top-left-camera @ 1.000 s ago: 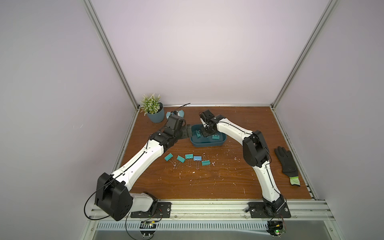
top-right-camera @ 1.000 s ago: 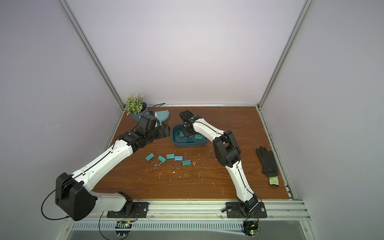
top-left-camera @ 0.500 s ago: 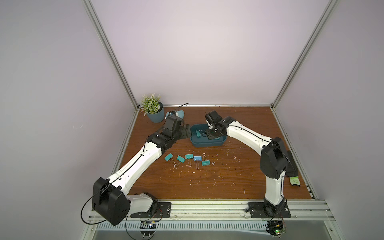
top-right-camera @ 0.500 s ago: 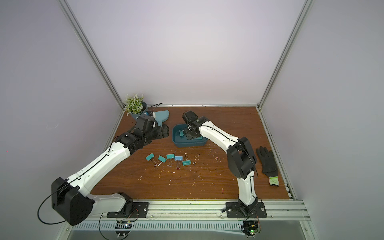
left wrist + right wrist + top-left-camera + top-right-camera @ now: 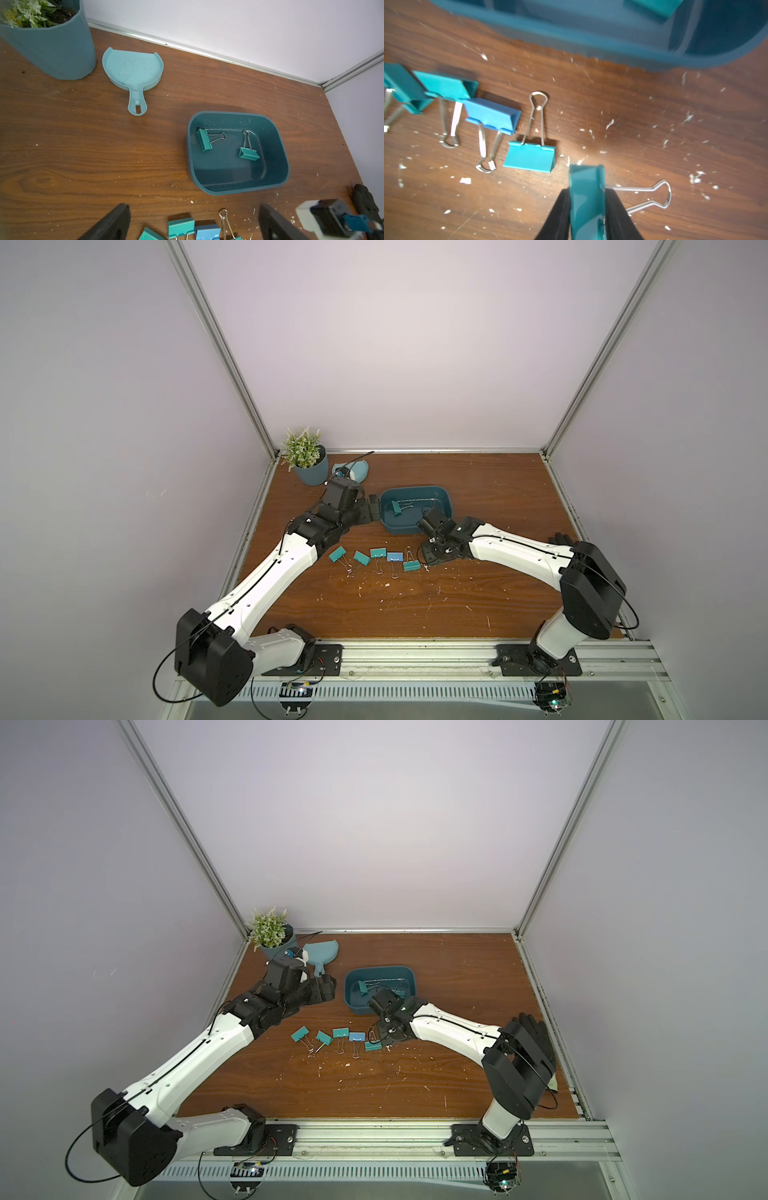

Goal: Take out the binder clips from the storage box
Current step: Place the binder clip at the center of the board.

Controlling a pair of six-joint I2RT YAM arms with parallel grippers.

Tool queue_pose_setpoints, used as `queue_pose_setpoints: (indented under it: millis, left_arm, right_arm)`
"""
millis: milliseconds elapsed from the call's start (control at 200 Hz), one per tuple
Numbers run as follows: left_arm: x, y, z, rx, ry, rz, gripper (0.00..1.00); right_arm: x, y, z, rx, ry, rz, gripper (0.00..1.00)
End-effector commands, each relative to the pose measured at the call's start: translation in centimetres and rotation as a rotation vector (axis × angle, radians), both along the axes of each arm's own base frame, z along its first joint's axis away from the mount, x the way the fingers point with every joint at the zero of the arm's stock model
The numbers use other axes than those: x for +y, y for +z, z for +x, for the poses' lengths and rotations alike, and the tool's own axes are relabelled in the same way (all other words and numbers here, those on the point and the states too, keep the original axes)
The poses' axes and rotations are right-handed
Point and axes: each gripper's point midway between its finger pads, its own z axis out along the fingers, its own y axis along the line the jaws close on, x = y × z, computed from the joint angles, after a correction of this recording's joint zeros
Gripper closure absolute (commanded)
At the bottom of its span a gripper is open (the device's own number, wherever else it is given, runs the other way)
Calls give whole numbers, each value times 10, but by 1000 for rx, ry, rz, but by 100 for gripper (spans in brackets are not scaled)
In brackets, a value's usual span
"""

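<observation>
Your right gripper point(image 5: 587, 192) pinched a teal clip point(image 5: 584, 180), beside the clip row point(image 5: 378, 552), outside the storage box point(image 5: 239, 187), left gripper point(image 5: 193, 208) stood wide.

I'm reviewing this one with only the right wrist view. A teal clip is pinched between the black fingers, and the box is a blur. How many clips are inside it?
Observer: Two binder clips lie in the storage box, apart from each other.
Operator: And out on the table? My frame cuts the line off.
Observer: Five lie there in a row, seen in both top views.
Operator: What about the left gripper?
Observer: The left gripper is open and empty.
</observation>
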Motion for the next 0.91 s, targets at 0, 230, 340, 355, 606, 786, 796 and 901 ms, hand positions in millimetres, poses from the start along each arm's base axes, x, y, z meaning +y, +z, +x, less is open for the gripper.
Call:
queue_pose_setpoints:
  millis: [0, 230, 340, 355, 606, 786, 796, 901]
  left_arm:
    - [4, 3, -6, -1, -1, -11, 0]
    - [8, 5, -12, 5, 8, -18, 0]
    - [9, 5, -14, 5, 11, -22, 0]
    - [9, 5, -14, 6, 11, -23, 1]
    - [2, -6, -7, 43, 9, -31, 0]
    - [-19, -18, 8, 93, -23, -48, 4]
    - [-21, -19, 9, 97, -25, -46, 5]
    - [-38, -29, 20, 126, -42, -30, 12]
  right_arm:
    - [14, 0, 14, -39, -67, 83, 70]
    - [29, -21, 30, -36, -106, 89, 67]
    - [31, -30, 34, -26, -105, 73, 67]
    - [30, -31, 34, -24, -106, 70, 67]
    - [30, -14, 37, -46, -90, 64, 42]
    - [23, 37, 46, -147, -84, 76, 21]
    - [22, 40, 47, -153, -86, 76, 20]
    - [9, 61, 54, -196, -106, 83, 8]
